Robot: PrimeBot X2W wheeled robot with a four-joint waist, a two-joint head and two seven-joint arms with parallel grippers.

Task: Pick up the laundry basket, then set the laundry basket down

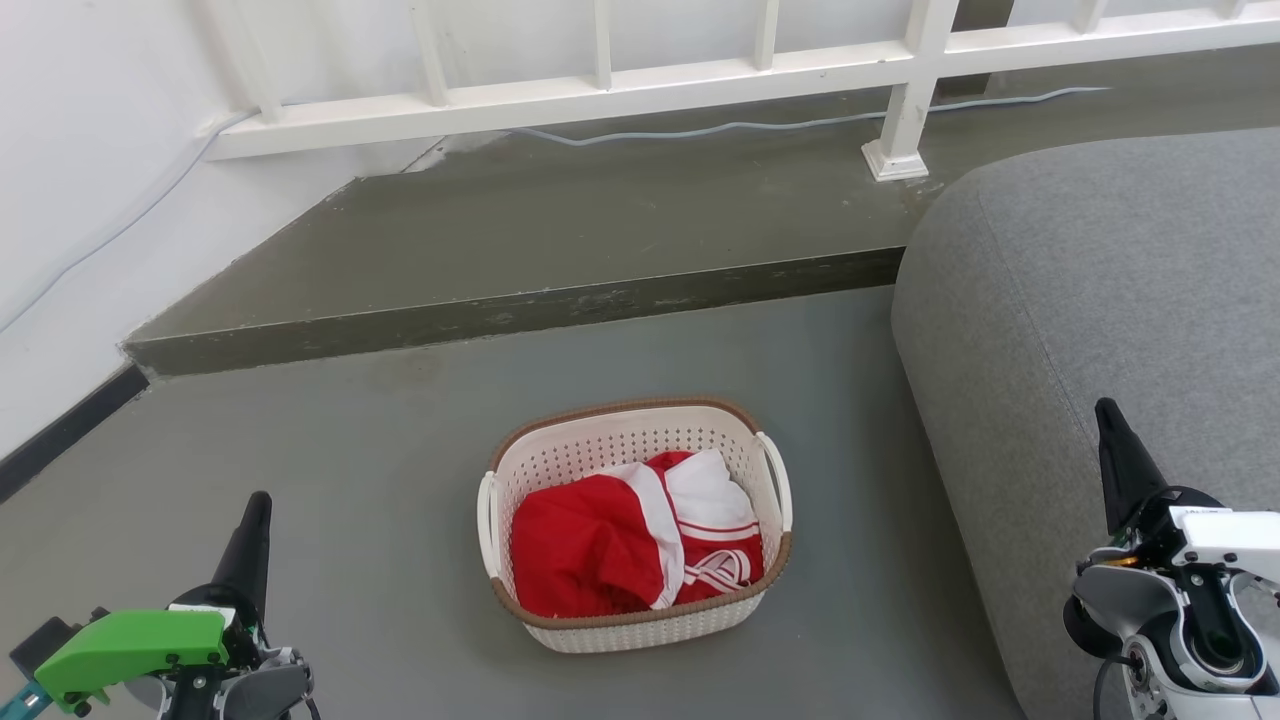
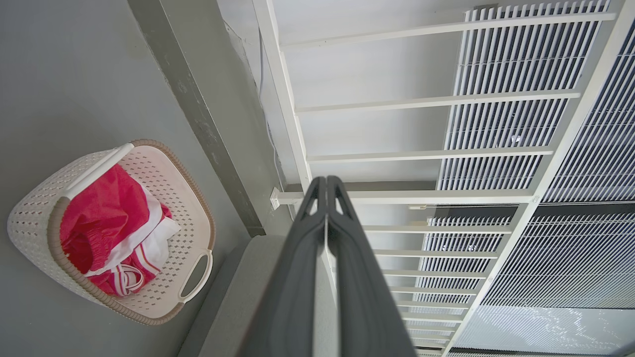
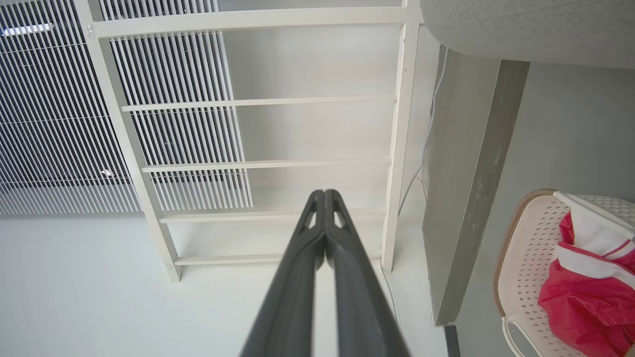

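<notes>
1. Counted: one laundry basket [image 1: 620, 440], with two white loop handles, one brown rim and one heap of cloth inside; two pincers; one grey sofa [image 1: 1100, 280]; one white railing [image 1: 600, 90]; one pale cable [image 1: 750, 125] trailing along the raised step [image 1: 520, 310].
2. The laundry basket stands upright on the grey floor [image 1: 350, 480], its mouth facing up, low in the middle of the head view. The sofa lies at its 3 o'clock and the step at its 12 o'clock.
3. Its handles sit at 9 o'clock [image 1: 486, 520] and 3 o'clock [image 1: 780, 480]. The long axis appears to run handle to handle, with the 3 o'clock end turned slightly farther away.
4. Inside lies crumpled red cloth [image 1: 580, 550] with white bands. It fills the near half and leaves the perforated far wall bare. Whether it is one garment or several, I cannot tell.
5. The left pincer [image 1: 258, 510] hovers at the basket's 8 o'clock, well apart from it. In the left wrist view its fingers [image 2: 297, 258] press together and grip nothing.
6. The right pincer [image 1: 1108, 415] hangs at the basket's 3 o'clock, in front of the sofa. In the right wrist view its fingers [image 3: 297, 277] are likewise pressed together on nothing.
</notes>
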